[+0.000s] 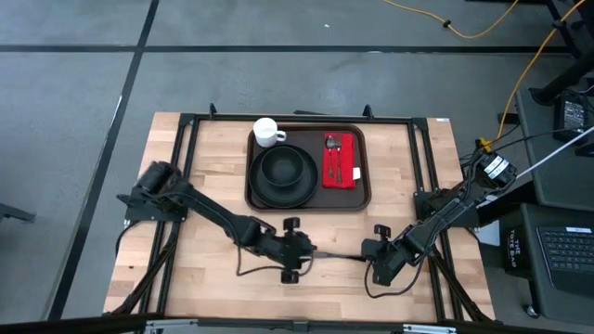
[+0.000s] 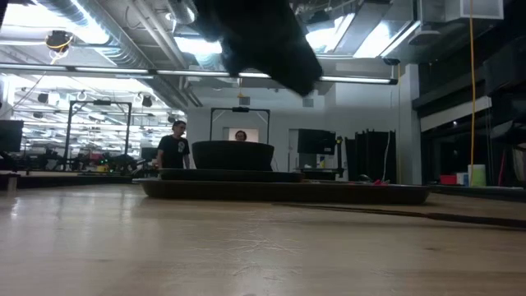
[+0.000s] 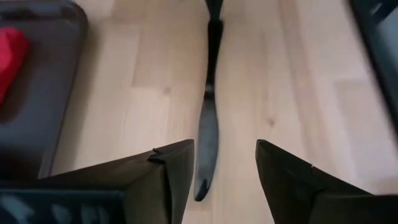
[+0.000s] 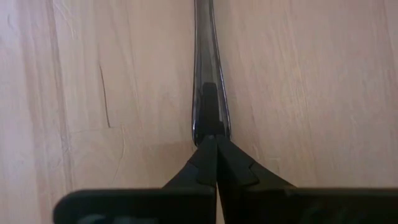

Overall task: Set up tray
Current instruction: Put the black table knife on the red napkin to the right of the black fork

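- Knife [image 3: 208, 118] lies flat near the table's [image 1: 213, 158] front edge, long axis parallel to that edge, between both grippers.
- Right gripper [image 4: 211, 146] is clamped on the handle end.
- Left gripper [image 3: 224, 162] straddles the blade tip, fingers spread.
- Tray [image 1: 364, 181] sits toward the rear edge, beyond both grippers.

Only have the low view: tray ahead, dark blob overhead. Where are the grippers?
Observer: Both sit on the tray's long side opposite the mug, facing each other over a knife that lies on the wood.
Operator: Who's got the knife?
Observer: The right gripper is shut on the handle end.
Operator: And left?
Observer: The left gripper is open. Its fingers are on either side of the blade tip and not closed on it.
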